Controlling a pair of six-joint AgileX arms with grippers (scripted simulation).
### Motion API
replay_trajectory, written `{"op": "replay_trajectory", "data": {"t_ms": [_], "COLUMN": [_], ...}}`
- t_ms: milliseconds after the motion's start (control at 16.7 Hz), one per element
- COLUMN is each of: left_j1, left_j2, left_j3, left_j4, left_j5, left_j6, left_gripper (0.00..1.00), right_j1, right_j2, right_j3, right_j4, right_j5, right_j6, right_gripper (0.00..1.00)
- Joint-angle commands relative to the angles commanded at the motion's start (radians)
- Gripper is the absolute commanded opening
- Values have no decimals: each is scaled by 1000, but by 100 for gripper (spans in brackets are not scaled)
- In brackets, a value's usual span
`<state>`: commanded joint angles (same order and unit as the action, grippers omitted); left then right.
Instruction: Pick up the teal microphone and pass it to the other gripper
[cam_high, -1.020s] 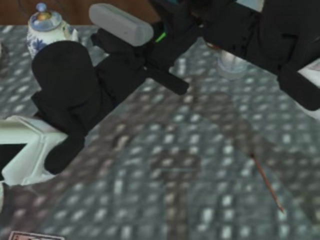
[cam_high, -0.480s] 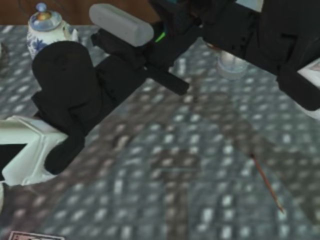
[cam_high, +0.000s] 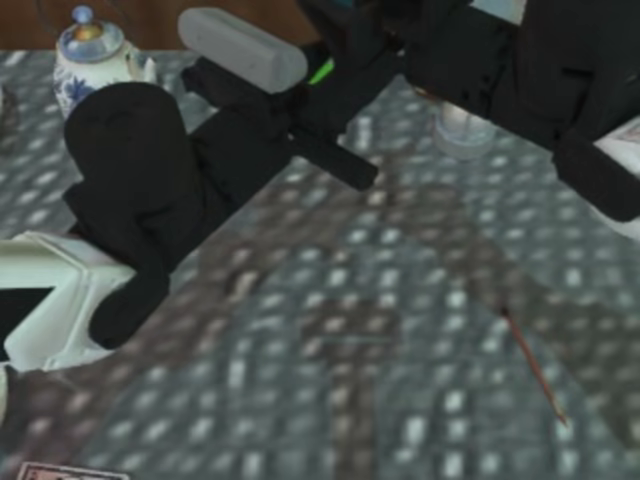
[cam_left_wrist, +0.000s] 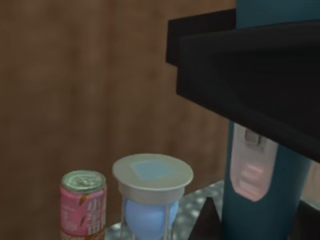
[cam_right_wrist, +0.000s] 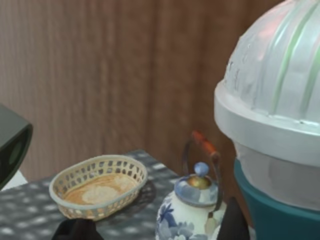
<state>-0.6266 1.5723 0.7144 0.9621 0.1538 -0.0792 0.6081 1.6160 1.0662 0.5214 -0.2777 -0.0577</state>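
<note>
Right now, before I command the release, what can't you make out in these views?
Top view: the microphone is hidden where the left gripper and right gripper meet at the far edge.
All views: none shows which gripper holds it.
Right wrist view: its head is cut off by the edge.
Left wrist view: the hourglass base is cut off.

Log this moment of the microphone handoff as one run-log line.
stage: handoff at table's far edge | teal microphone: held off table, close to both wrist cameras | left gripper, right gripper: meeting there | brown pencil: untouched
</note>
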Motion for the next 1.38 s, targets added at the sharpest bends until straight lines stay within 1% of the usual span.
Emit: {"op": "replay_trajectory", "data": {"t_ms": [300,360,780,840,900,960,1080,1320,1380], "left_j1": [0,0,0,11,12,15,29,63,69], "left_j2": [0,0,0,10,7,-7,-66,-228,-250], "left_j3": [0,0,0,-8,-11,-25,-82,-233,-255], "left_j4": [0,0,0,0,-1,-3,-7,-15,-15], "left_j5": [0,0,0,-18,-17,-14,-6,12,16], "left_j6": [0,0,0,13,13,13,13,10,9], "left_gripper": [98,100,100,100,100,100,100,100,100], "right_j1": [0,0,0,-3,-5,-11,-37,-102,-113], "right_j2": [0,0,0,-8,-10,-16,-37,-95,-104], "right_j3": [0,0,0,8,7,1,-21,-76,-86], "right_j4": [0,0,0,1,1,1,1,2,2], "right_j5": [0,0,0,10,8,0,-26,-100,-111], "right_j6": [0,0,0,-6,-5,-4,0,-3,-5], "right_gripper": [0,0,0,0,0,0,0,0,0]}}
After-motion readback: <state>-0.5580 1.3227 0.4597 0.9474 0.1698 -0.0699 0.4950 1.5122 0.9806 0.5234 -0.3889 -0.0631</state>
